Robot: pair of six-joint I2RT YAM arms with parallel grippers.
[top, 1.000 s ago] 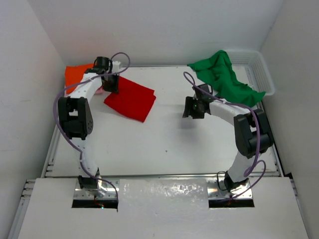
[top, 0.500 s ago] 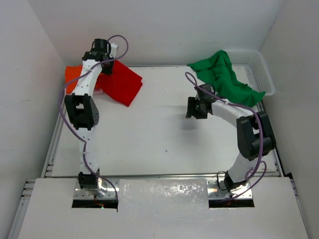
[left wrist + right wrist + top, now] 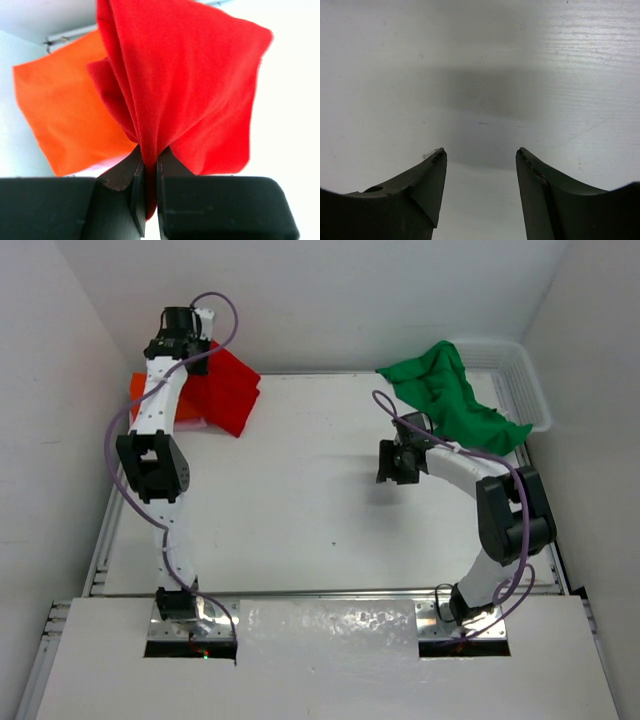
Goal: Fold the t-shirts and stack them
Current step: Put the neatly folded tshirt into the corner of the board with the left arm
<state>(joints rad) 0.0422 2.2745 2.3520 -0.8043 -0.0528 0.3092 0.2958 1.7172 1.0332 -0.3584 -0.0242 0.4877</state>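
Left gripper (image 3: 150,159) clenched on folded red t-shirt (image 3: 190,85); I hold it raised over orange t-shirt (image 3: 60,110) at far-left corner of table (image 3: 320,510). I judge stack part-built, red not yet laid down. Green t-shirt (image 3: 452,392) unfolded and crumpled, draped from basket (image 3: 522,370) onto table. Right gripper (image 3: 480,155) released, empty, above bare table.

Free: table (image 3: 300,500) middle | blocked far right: green shirt (image 3: 450,390), seemingly draped over basket (image 3: 528,390)

left arm (image 3: 158,415): stretched out to the far-left corner
left gripper (image 3: 148,156): jaws pinched tight on red t-shirt (image 3: 190,75)
right arm (image 3: 462,468): elbow bent, forearm reaching inward
right gripper (image 3: 480,156): jaws apart, nothing between them, pointing down
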